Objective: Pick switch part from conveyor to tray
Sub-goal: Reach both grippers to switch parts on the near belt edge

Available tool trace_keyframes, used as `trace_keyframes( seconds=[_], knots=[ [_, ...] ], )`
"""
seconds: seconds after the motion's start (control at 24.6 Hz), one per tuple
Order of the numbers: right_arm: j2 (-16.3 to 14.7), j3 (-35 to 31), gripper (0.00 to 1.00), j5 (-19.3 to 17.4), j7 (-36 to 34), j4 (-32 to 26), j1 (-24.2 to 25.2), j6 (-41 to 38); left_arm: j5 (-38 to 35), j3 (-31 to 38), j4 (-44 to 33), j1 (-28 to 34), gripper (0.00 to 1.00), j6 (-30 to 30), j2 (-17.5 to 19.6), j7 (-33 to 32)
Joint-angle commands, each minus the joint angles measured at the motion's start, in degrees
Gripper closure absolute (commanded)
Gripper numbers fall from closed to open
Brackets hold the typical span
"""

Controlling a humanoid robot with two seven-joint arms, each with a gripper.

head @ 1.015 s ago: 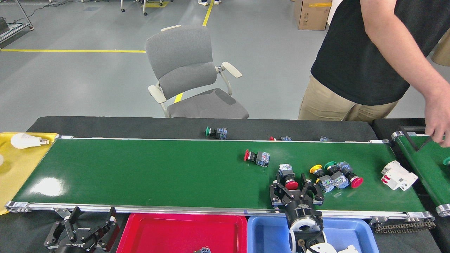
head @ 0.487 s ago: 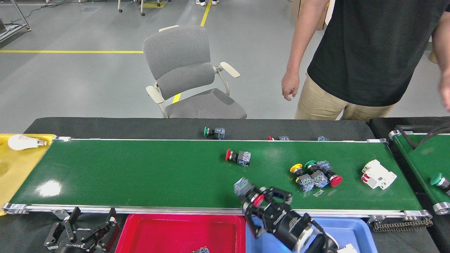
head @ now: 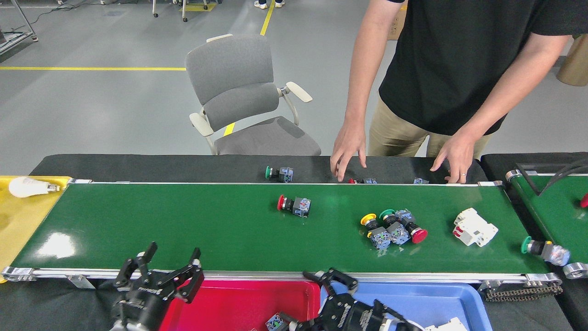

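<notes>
While the right gripper [head: 294,324] hangs low over the red tray [head: 239,303], a switch part [head: 275,322] lies in the tray, no longer gripped; the left gripper [head: 172,271] gapes wide and empty at the conveyor [head: 183,225] rail; on the belt lie one red-capped switch [head: 294,205], a cluster of three [head: 392,227], one white breaker [head: 474,227]; a blue tray [head: 436,303] sits beside the red.

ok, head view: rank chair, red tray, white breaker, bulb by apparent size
1. chair
2. red tray, cropped by the frame edge
3. white breaker and bulb look about alike; unranked
</notes>
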Motion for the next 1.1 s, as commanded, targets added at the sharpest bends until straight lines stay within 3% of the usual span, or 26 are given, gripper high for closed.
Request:
trace_keyframes(
  seconds=[0.0, 0.12, 0.24, 0.45, 0.57, 0.77, 1.06],
  knots=[
    [1.38, -4.14, 0.01, -0.23, -3.48, -2.29, 3.30, 12.50, -0.16, -1.30, 1.58, -1.74, 0.00, 2.21, -0.87, -0.49],
    [1.12, -6.96, 0.01, -0.23, -7.79, -2.47, 7.52, 17.79, -0.78, -2.18, 7.03, -5.26, 0.00, 2.39, -3.16, -2.51],
    [1.29, -7.13, 0.01, -0.23, -7.53, -2.29, 6.56, 17.96, -1.74, -2.18, 10.81, -8.42, 0.00, 2.39, -4.03, -3.65],
    [0.94, -6.08, 0.01, 1.00, -2.26, 1.83, -2.32, 17.96, -1.74, -2.10, 20.64, -16.24, 0.00, 2.39, -5.09, -3.74],
    [0.24, -1.95, 0.01, 1.27, 1.34, 6.40, -8.47, 17.61, -1.65, -1.66, 25.92, -19.40, 0.00, 2.39, -5.09, -3.65],
    [-2.75, 6.23, 0.01, 0.48, 2.75, 13.35, -15.86, 15.77, -1.48, -1.66, 28.03, -20.64, 0.00, 2.21, -5.09, -3.65],
    [-0.38, 8.95, 0.01, 0.48, 4.86, 21.35, -21.57, 7.77, -1.39, -1.66, 34.45, -24.86, 0.00, 2.47, -5.27, -3.39]
  ],
)
